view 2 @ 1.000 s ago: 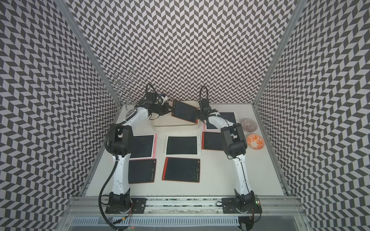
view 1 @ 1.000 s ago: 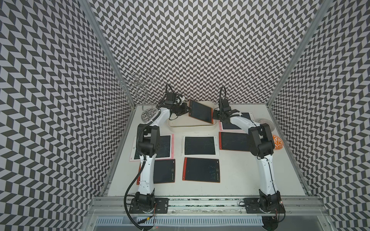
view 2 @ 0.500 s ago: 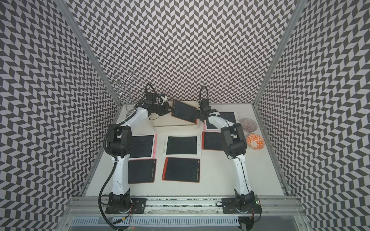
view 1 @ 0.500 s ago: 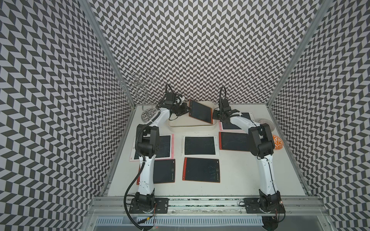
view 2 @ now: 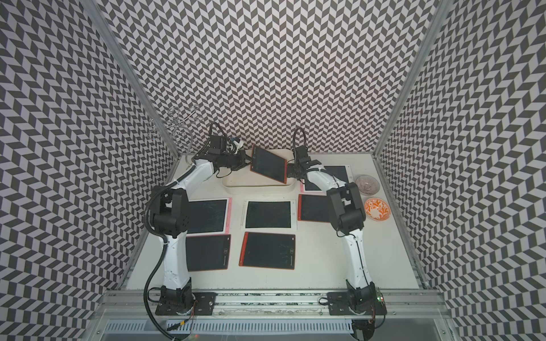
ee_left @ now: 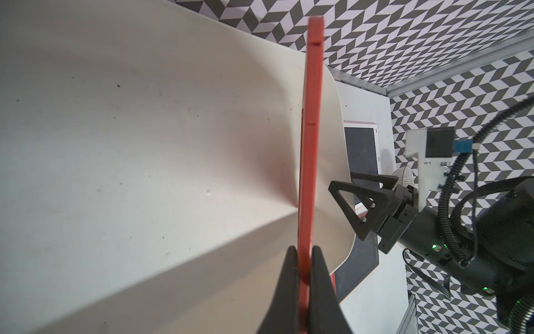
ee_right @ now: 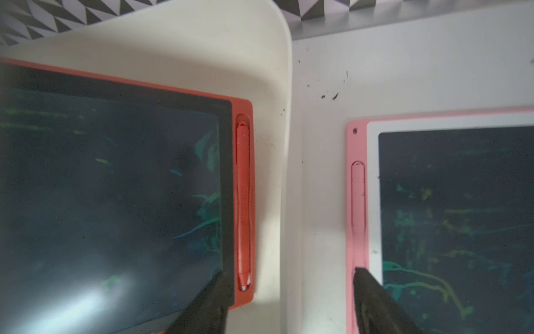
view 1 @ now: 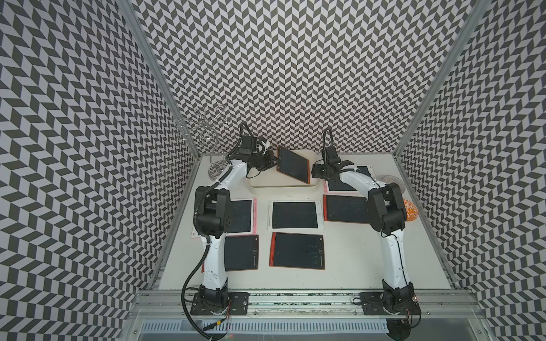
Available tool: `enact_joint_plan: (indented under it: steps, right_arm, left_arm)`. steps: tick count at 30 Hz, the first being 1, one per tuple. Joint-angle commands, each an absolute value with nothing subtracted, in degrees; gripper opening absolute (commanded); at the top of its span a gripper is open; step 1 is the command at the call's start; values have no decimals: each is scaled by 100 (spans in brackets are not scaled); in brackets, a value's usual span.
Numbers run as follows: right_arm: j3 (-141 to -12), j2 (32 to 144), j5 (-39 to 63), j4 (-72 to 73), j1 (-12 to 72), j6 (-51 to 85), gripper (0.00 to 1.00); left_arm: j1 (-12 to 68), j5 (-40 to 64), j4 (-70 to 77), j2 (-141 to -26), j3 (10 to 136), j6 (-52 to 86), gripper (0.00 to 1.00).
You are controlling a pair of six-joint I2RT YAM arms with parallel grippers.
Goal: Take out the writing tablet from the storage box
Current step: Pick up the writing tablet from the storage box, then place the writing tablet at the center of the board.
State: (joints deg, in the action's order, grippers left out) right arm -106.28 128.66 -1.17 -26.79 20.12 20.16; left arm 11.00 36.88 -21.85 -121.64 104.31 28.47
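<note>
The storage box (view 1: 280, 186) (view 2: 257, 186) is a cream tub at the back middle of the table. An orange-red writing tablet (view 1: 292, 165) (view 2: 268, 166) stands tilted in it, left end raised. My left gripper (view 1: 274, 161) (ee_left: 304, 248) is shut on that raised end; the left wrist view shows the tablet (ee_left: 310, 144) edge-on. My right gripper (view 1: 313, 172) (ee_right: 289, 274) is open at the tablet's lower right corner (ee_right: 242, 297), over the box rim (ee_right: 283, 86). One fingertip (ee_right: 219, 283) overlaps the screen corner. A stylus (ee_right: 242, 202) sits in the tablet's slot.
Several other tablets lie flat on the table, among them a white one (view 1: 295, 215), a red one (view 1: 297, 250) and a pink one (ee_right: 448, 217) right of the box. A glass bowl (view 1: 390, 180) and an orange bowl (view 1: 410, 209) sit far right. A wire rack (view 1: 206, 130) stands back left.
My right gripper's jaws have opened beside the tablet's lower right edge. The tablet stays tilted in the left gripper's hold, and the left gripper has risen a little, while the right arm has barely shifted.
</note>
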Motion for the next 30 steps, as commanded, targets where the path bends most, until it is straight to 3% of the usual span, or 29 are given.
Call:
enact_joint_plan:
  steps: [1, 5, 12, 30]
  right_arm:
    - [-10657, 12287, -348, -2644, 1995, 2022, 78]
    - [-10613, 12006, -465, -2693, 1963, 2040, 88]
    - [-10535, 11450, -393, -2773, 1917, 2008, 93]
    - [-10257, 10206, 325, -3151, 1670, 2074, 99]
  left_arm:
    - [1037, 3779, -1775, -11696, 10272, 2961, 0]
    - [1004, 3796, -1657, -11343, 10048, 3071, 0]
    - [943, 3898, -1275, -10420, 9252, 3398, 0]
    - [1263, 4567, 1025, -8057, 5499, 5635, 0]
